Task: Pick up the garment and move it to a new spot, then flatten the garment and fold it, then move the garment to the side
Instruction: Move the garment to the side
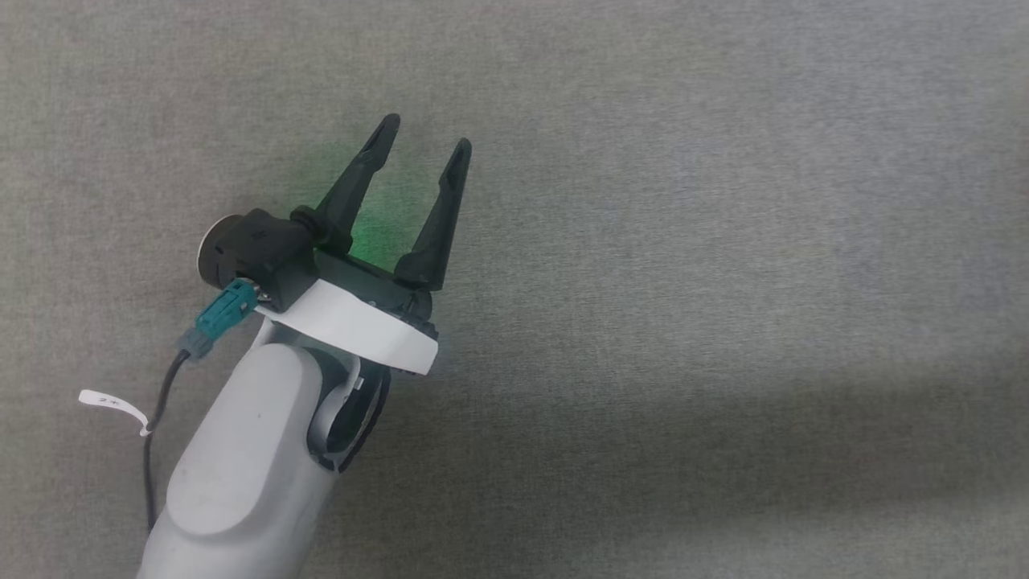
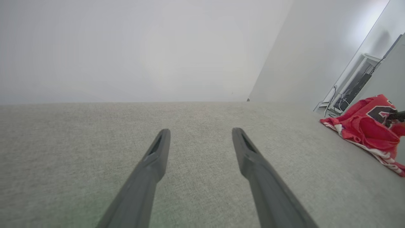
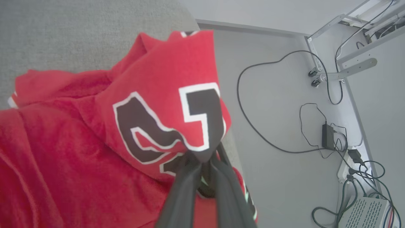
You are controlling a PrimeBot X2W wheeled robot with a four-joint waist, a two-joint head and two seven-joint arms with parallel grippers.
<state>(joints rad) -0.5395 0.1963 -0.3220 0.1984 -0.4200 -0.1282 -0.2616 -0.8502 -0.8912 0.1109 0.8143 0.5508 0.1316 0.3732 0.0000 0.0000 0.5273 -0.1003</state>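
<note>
The garment (image 3: 164,95) is a red jersey with black, white-outlined lettering. In the right wrist view my right gripper (image 3: 202,160) is shut on a fold of it, and the cloth hangs bunched from the pinch. From the left wrist view the garment (image 2: 364,126) shows as a red heap with striped trim at the table's far right edge, partly lifted. My left gripper (image 1: 426,133) stands open over bare grey cloth, far from the garment, with nothing between its fingers. The same open gripper (image 2: 201,131) shows in the left wrist view.
A grey fabric tabletop (image 1: 723,241) spreads around the left arm. Its edge runs just beside the garment (image 3: 190,19). Below lies a pale floor with black cables (image 3: 253,120), a power adapter (image 3: 327,136), a box (image 3: 367,212) and a metal frame (image 3: 341,69).
</note>
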